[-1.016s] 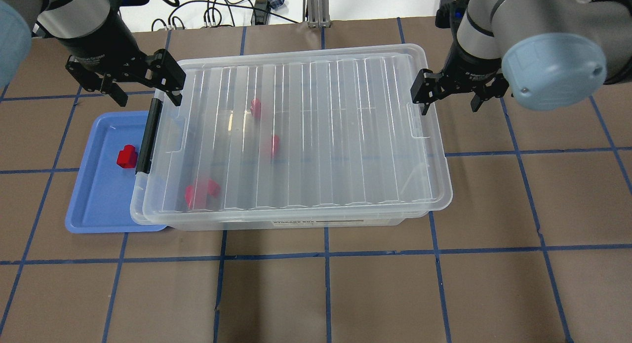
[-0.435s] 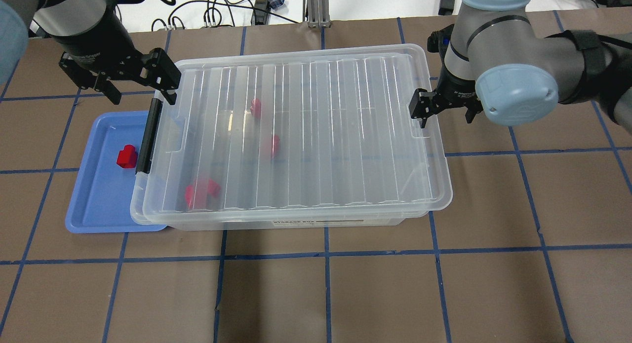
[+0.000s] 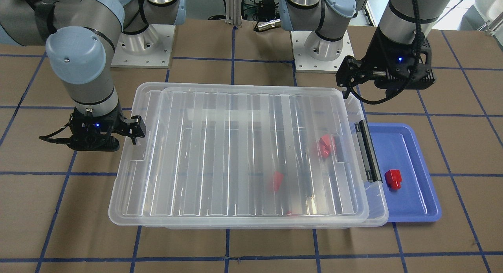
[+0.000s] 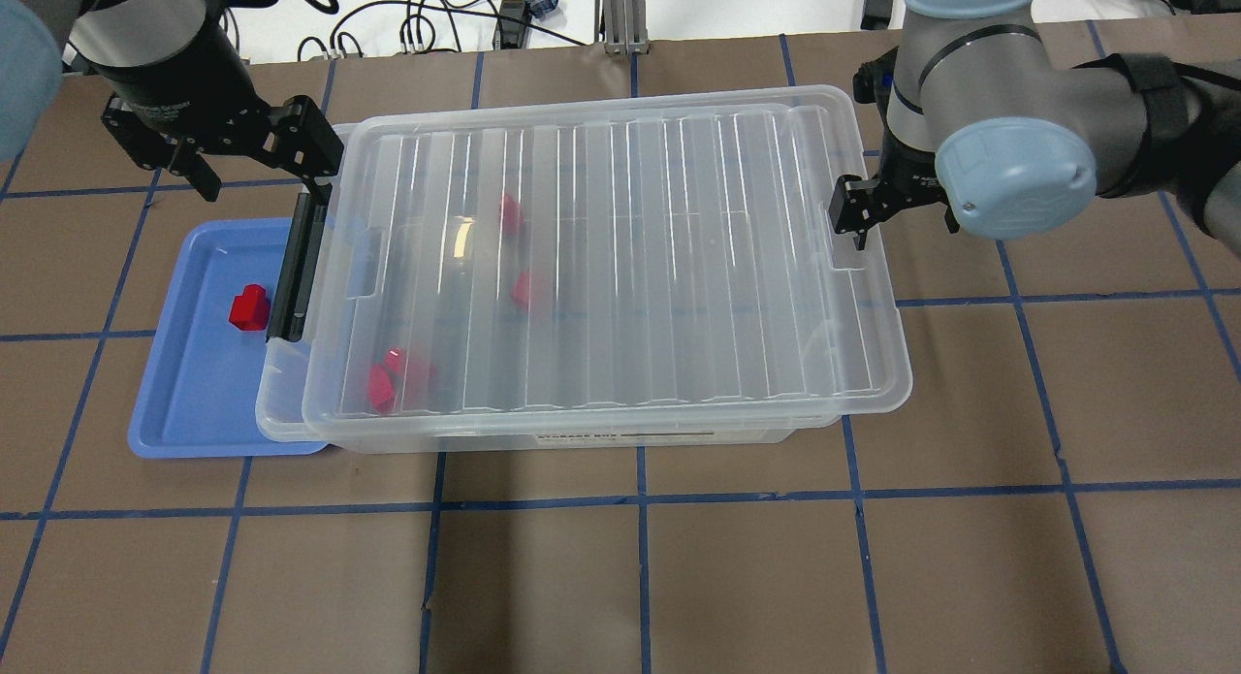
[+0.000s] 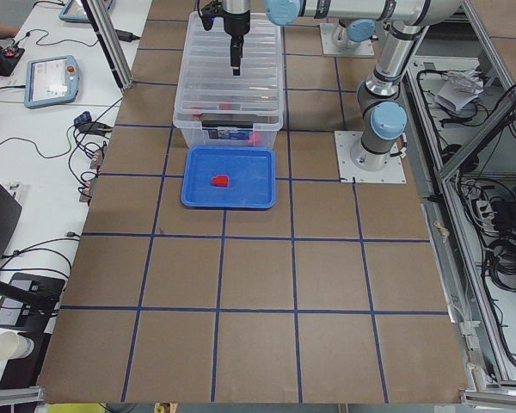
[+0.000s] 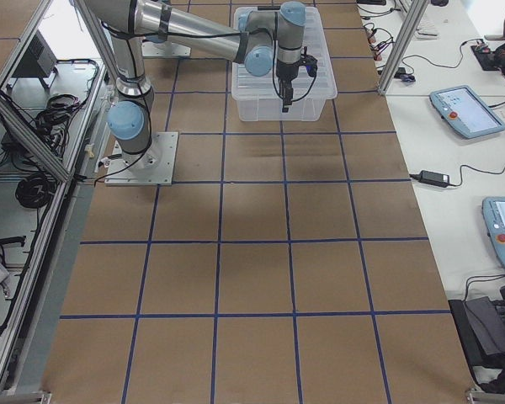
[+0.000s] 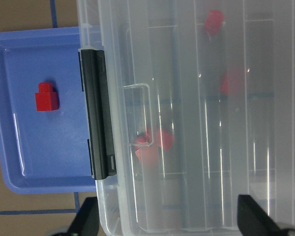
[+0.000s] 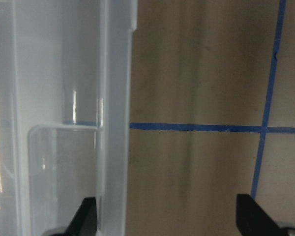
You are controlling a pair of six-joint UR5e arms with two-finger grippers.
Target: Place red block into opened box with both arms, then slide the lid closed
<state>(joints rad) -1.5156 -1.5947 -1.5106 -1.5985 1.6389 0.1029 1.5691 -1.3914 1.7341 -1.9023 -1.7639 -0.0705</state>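
Red block (image 4: 249,307) on blue tray (image 4: 184,402), beside box (image 4: 276,417); more blocks (image 4: 393,383) inside. Lid (image 4: 620,257) on box, offset twd R side. L gripper (image 4: 254,160) fingers spread, near clasp (image 4: 291,267). R gripper (image 3: 94,136) spread wide, one finger at lid rim.

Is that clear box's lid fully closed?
No: the lid sits offset, overhanging the box at one end, leaving a strip uncovered by the black clasp.
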